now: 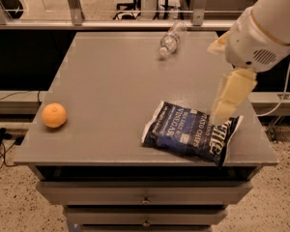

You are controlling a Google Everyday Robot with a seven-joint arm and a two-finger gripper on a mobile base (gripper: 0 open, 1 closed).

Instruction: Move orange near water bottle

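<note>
The orange (54, 115) sits near the front left edge of the grey table (111, 76). The water bottle (169, 39) lies on its side at the far side of the table, right of centre, cap towards me. My gripper (224, 111) hangs from the white arm at the right, just above the right end of the blue chip bag, far from both the orange and the bottle. It holds nothing that I can see.
A blue chip bag (186, 132) lies flat at the front right of the table. Drawers (145, 197) sit under the tabletop. A metal rail with posts (75, 13) runs behind the far edge. Cables lie on the floor at the left.
</note>
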